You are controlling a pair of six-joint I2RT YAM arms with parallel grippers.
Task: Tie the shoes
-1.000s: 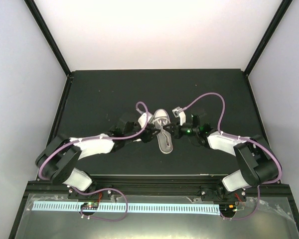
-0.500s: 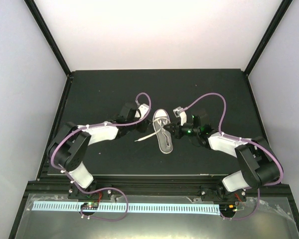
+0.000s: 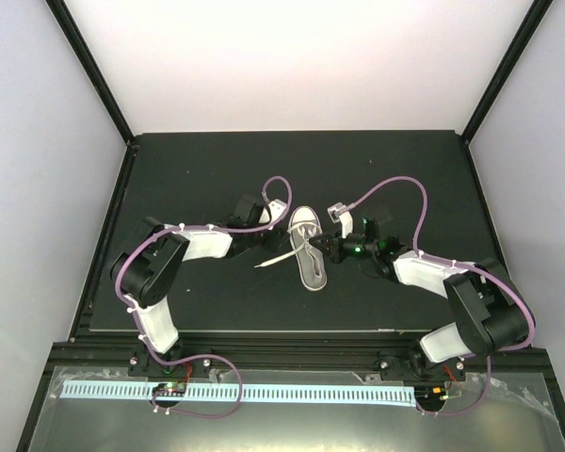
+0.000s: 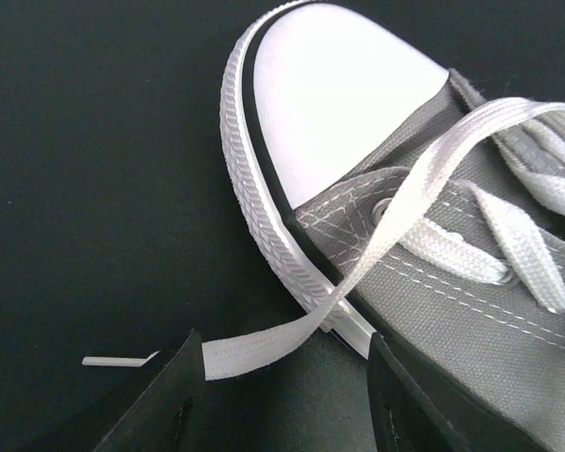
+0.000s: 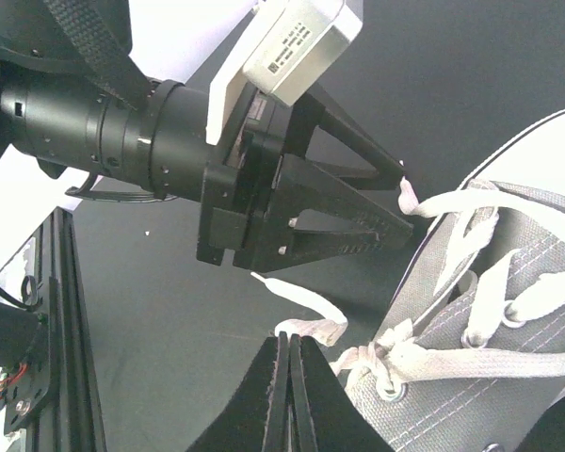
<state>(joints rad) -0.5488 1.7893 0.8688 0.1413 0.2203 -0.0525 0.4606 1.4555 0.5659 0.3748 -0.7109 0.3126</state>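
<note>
The grey sneaker (image 3: 313, 264) lies on the black mat, its white toe cap (image 3: 304, 220) pointing away; it also shows in the left wrist view (image 4: 433, 282) and the right wrist view (image 5: 508, 330). My left gripper (image 3: 281, 229) is open beside the toe. A flat white lace (image 4: 395, 217) runs from the shoe between its fingers (image 4: 282, 336); the tip sticks out past the left finger. My right gripper (image 3: 323, 248) is at the shoe's right side, shut (image 5: 289, 336) on a folded white lace (image 5: 311, 306) near its end.
The black mat (image 3: 188, 179) is bounded by white walls and black corner posts (image 3: 94, 75). Purple cables (image 3: 395, 184) arch over both arms. A lace end (image 3: 264, 264) trails onto the mat left of the shoe. A black rail (image 3: 292, 353) runs along the near edge.
My left gripper has pulled back from the shoe's middle to beside the toe, its elbow swinging right. A lace end now lies out on the mat. The right gripper has hardly moved.
</note>
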